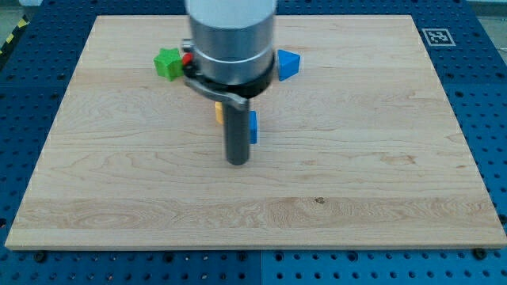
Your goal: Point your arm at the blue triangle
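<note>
A pale wooden board (pixel 356 158) with visible grain and a smooth matt finish lies on a blue perforated metal-looking table (pixel 483 95). Above the board's centre, the arm's brushed silver metal collar (pixel 230 47) carries a dark matt rod ending in my tip (pixel 237 163). Nearby blocks look like matt painted pieces.

A single camera looks down at a slant on the wooden board (pixel 356 158) from beyond its bottom edge, facing the far edge at the view's top. It sits near enough that the board nearly fills the frame, and the arm (pixel 230 39) enters from the top, cropped.
</note>
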Controlling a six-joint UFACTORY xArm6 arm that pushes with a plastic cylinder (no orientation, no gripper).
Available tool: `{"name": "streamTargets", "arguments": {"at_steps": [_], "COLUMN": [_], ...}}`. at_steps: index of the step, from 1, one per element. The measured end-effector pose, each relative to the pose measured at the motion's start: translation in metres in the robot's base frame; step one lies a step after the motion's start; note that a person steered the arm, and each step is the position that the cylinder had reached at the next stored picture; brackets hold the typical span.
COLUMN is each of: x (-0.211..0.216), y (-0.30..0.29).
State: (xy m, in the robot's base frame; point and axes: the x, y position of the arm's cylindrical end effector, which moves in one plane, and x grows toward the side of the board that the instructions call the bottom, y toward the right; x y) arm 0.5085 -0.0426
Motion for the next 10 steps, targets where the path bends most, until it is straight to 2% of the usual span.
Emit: {"name": "streamTargets", "arguments": {"at_steps": [1,2,3,4,6,7,8,9,10], "x": [0.000,-0.009,-0.043,-0.060,-0.154,-0.206,-0.260,-0.282,-0.278], "y": [-0.066,-0.157,-0.241,-0.262,-0.260,-0.225,-0.158,-0.067,0.043]}}
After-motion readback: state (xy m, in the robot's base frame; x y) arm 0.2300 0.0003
